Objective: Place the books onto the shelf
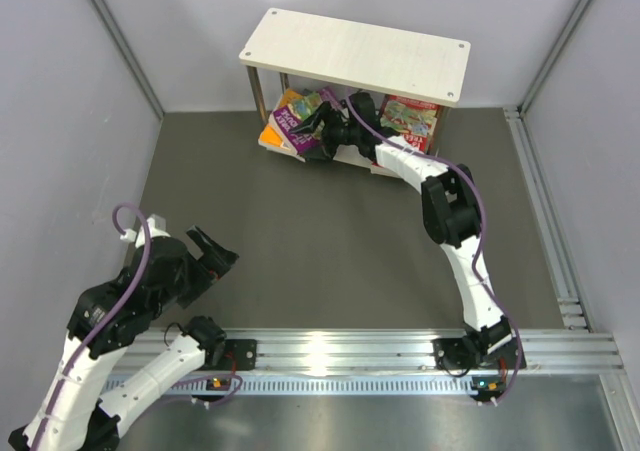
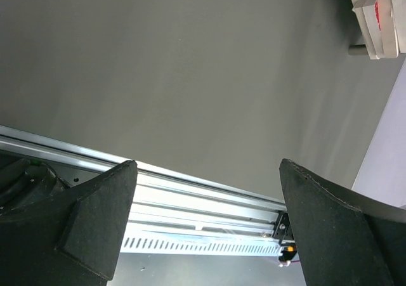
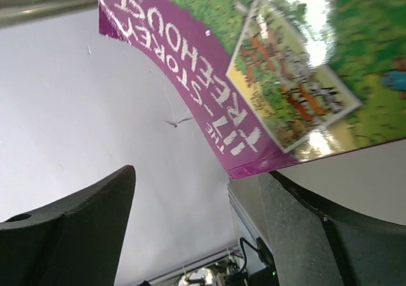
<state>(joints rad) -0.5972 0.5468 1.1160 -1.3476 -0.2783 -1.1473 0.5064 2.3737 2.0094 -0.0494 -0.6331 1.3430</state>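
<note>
The right fingers [image 3: 76, 229] stand well apart with nothing between them; only a pale surface shows in the gap. Just above them in the right wrist view, a purple-green book [image 3: 285, 64] lies tilted across the frame. Its purple lower corner comes close over the finger on the right, but whether they touch cannot be told. These fingers hold nothing.

Seen from above, they sit under the top board of the shelf [image 1: 355, 56], at the lower tier and just beside the purple-green book, which leans in the left part of that tier. An orange book [image 1: 268, 137] pokes out beneath it at the tier's left end. A red cartoon book [image 1: 410, 119] lies at the right end, on the other side of the wrist. The right arm [image 1: 450, 211] reaches far forward from its base at the near right. Its elbow bends out to the right and its forearm angles left toward the shelf, with a purple cable along it.

The left fingers [image 2: 95, 222] are spread wide, empty and touching nothing. Between them the left wrist view shows bare dark tabletop [image 2: 190, 77] and the metal rail [image 2: 190, 197] at the near edge. A corner of the shelf shows at the upper right of that view. The left arm [image 1: 110, 311] is folded at the near left, well apart from the shelf. Its wrist is raised over the tabletop and its fingers point toward the middle.
</note>
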